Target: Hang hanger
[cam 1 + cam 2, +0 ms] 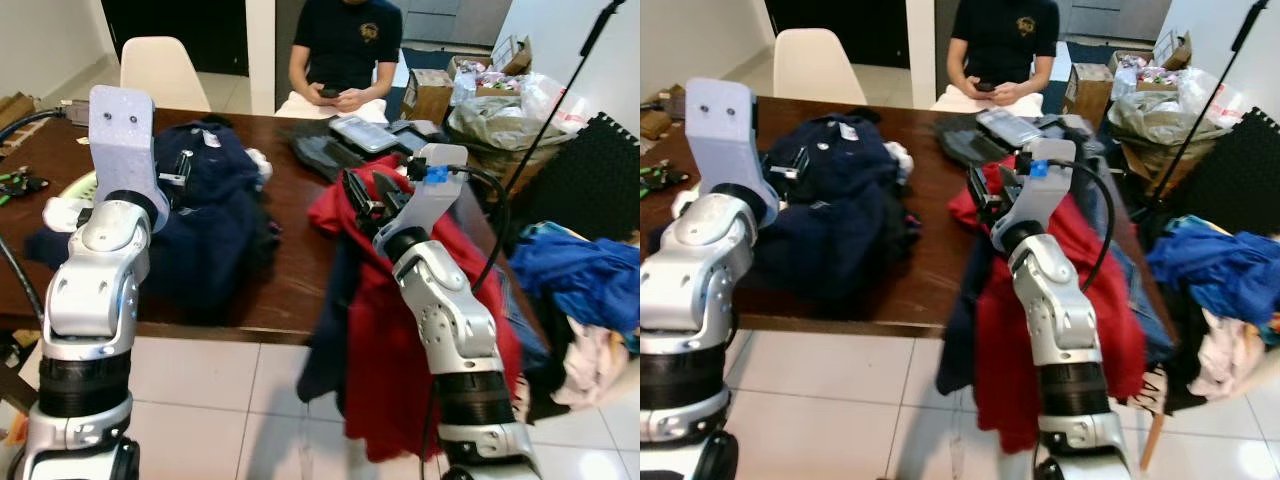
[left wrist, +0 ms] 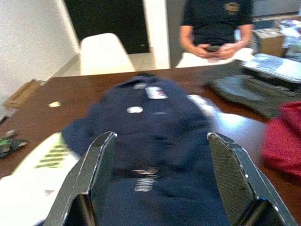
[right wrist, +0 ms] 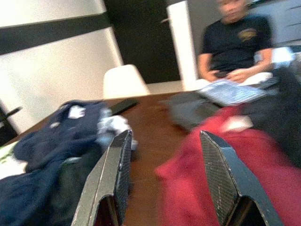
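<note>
With both arms raised over the brown table (image 1: 300, 290), the left gripper (image 2: 157, 183) hovers spread above the navy garment (image 1: 210, 215) and the right gripper (image 3: 164, 181), likewise spread and empty, above the red garment (image 1: 400, 330). No hanger can be made out; locating it precedes any grasp, judged best taken at its neck.

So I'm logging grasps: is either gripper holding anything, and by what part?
Nothing is held. The left gripper is open above the navy garment; the right gripper is open over the red garment.
</note>
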Robot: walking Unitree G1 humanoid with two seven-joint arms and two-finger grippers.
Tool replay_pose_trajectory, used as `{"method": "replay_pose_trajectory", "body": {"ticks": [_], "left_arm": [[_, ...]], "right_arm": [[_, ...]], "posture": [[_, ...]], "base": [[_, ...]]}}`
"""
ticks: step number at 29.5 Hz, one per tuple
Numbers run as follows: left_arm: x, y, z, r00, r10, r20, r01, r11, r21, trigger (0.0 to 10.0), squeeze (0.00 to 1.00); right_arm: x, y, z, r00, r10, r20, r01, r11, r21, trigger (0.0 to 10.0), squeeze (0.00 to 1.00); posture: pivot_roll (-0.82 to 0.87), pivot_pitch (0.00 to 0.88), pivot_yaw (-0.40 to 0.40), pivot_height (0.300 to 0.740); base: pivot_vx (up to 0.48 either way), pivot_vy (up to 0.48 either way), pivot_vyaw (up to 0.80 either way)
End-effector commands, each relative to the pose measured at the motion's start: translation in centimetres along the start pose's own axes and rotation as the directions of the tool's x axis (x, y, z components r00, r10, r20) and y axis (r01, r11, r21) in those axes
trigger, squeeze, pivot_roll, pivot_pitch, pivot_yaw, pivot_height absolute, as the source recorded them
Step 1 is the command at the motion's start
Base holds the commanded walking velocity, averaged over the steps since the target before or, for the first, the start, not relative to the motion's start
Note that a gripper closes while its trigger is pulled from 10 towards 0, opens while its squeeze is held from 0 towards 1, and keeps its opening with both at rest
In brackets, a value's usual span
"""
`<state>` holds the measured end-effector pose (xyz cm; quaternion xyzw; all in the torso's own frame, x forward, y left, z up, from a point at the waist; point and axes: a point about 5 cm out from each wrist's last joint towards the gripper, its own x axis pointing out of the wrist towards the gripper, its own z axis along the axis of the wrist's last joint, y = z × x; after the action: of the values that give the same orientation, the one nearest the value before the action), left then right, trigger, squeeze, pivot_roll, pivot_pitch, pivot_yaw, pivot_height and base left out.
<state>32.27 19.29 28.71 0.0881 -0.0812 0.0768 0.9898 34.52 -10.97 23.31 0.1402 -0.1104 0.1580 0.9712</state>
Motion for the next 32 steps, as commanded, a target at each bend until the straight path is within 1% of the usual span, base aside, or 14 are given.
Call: {"method": "replay_pose_trajectory", "body": {"ticks": [1, 2, 4, 5, 6, 7, 8, 10, 13, 14, 20, 21, 25, 32], "left_arm": [[0.0, 0.7, -0.3, 1.0, 0.017, -0.022, -0.017, 0.999, 0.028, 10.0, 0.0], [0.1, 1.4, -0.2, 0.999, 0.04, -0.02, -0.038, 0.998, 0.05, 10.0, 0.0], [0.1, 1.4, -0.2, 0.999, 0.04, -0.02, -0.038, 0.998, 0.05, 10.0, 0.0], [0.3, 2.4, -0.1, 0.997, 0.068, -0.019, -0.067, 0.994, 0.081, 10.0, 0.0], [0.3, 2.4, -0.1, 0.997, 0.068, -0.019, -0.067, 0.994, 0.081, 10.0, 0.0], [0.4, 3.6, -0.2, 0.994, 0.104, -0.026, -0.1, 0.988, 0.113, 10.0, 0.0], [0.4, 3.6, -0.2, 0.994, 0.104, -0.026, -0.1, 0.988, 0.113, 10.0, 0.0], [0.5, 6.6, -0.3, 0.979, 0.197, -0.059, -0.185, 0.969, 0.165, 10.0, 0.0], [0.5, 7.9, -0.3, 0.969, 0.235, -0.074, -0.218, 0.959, 0.181, 10.0, 0.0], [0.5, 9.0, -0.3, 0.964, 0.253, -0.087, -0.233, 0.954, 0.191, 10.0, 1.0], [0.4, 10.1, -0.4, 0.955, 0.269, -0.129, -0.243, 0.952, 0.186, 10.0, 1.0], [0.3, 10.0, -0.4, 0.958, 0.253, -0.138, -0.225, 0.956, 0.19, 10.0, 0.0], [0.2, 9.4, -0.5, 0.962, 0.242, -0.126, -0.215, 0.957, 0.197, 10.0, 0.0], [0.3, 8.9, -0.4, 0.969, 0.212, -0.126, -0.189, 0.967, 0.172, 10.0, 0.0]], "right_arm": [[-0.2, 0.0, 0.3, 1.0, -0.005, 0.016, 0.004, 1.0, 0.016, 10.0, 0.0], [-0.1, 0.0, 0.5, 0.999, -0.002, 0.033, 0.001, 1.0, 0.024, 10.0, 0.0], [-0.1, 0.0, 0.5, 0.999, -0.002, 0.033, 0.001, 1.0, 0.024, 10.0, 0.0], [-0.1, 0.1, 0.7, 0.999, 0.001, 0.045, -0.003, 1.0, 0.03, 10.0, 0.0], [-0.1, 0.1, 0.7, 0.999, 0.001, 0.045, -0.003, 1.0, 0.03, 10.0, 0.0], [-0.1, 0.1, 0.8, 0.999, 0.004, 0.053, -0.006, 0.999, 0.034, 10.0, 0.0], [-0.1, 0.1, 0.8, 0.999, 0.004, 0.053, -0.006, 0.999, 0.034, 10.0, 0.0], [-0.1, 0.2, 0.9, 0.998, 0.009, 0.058, -0.011, 0.999, 0.038, 10.0, 0.0], [-0.1, 0.2, 0.9, 0.998, 0.01, 0.059, -0.012, 0.999, 0.04, 10.0, 0.0], [-0.1, 0.3, 0.8, 0.998, 0.01, 0.059, -0.013, 0.999, 0.041, 10.0, 0.0], [-0.1, 0.3, 0.7, 0.998, 0.013, 0.056, -0.015, 0.999, 0.042, 10.0, 0.0], [0.0, 0.3, 0.7, 0.998, 0.014, 0.054, -0.016, 0.999, 0.043, 10.0, 0.0], [0.0, 0.3, 0.6, 0.999, 0.016, 0.049, -0.018, 0.999, 0.044, 10.0, 0.0], [0.0, 0.3, 0.4, 0.999, 0.016, 0.038, -0.017, 0.999, 0.041, 10.0, 0.0]], "posture": [[0.07, 0.091, -0.056, 0.74], [0.07, 0.091, -0.056, 0.74], [0.07, 0.091, -0.056, 0.74], [0.07, 0.091, -0.056, 0.74], [0.07, 0.091, -0.056, 0.74], [0.07, 0.09, -0.057, 0.74], [0.07, 0.09, -0.057, 0.74], [0.07, 0.09, -0.057, 0.74], [0.08, 0.087, -0.06, 0.74], [0.08, 0.087, -0.06, 0.74], [0.08, 0.084, -0.07, 0.74], [0.09, 0.084, -0.071, 0.74], [0.08, 0.085, -0.075, 0.74], [0.09, 0.092, -0.073, 0.74]], "base": [[0.0, 0.0, 0.0], [0.0, 0.0, 0.0], [0.0, 0.0, 0.0], [0.0, 0.0, 0.0], [0.0, 0.0, 0.0], [0.0, 0.0, 0.0], [0.0, 0.0, 0.0], [0.0, 0.0, 0.0], [0.0, 0.0, 0.0], [0.0, 0.0, 0.0], [0.0, 0.0, 0.0], [0.0, 0.0, 0.0], [0.0, 0.0, 0.0], [0.0, 0.343, 0.0]]}}
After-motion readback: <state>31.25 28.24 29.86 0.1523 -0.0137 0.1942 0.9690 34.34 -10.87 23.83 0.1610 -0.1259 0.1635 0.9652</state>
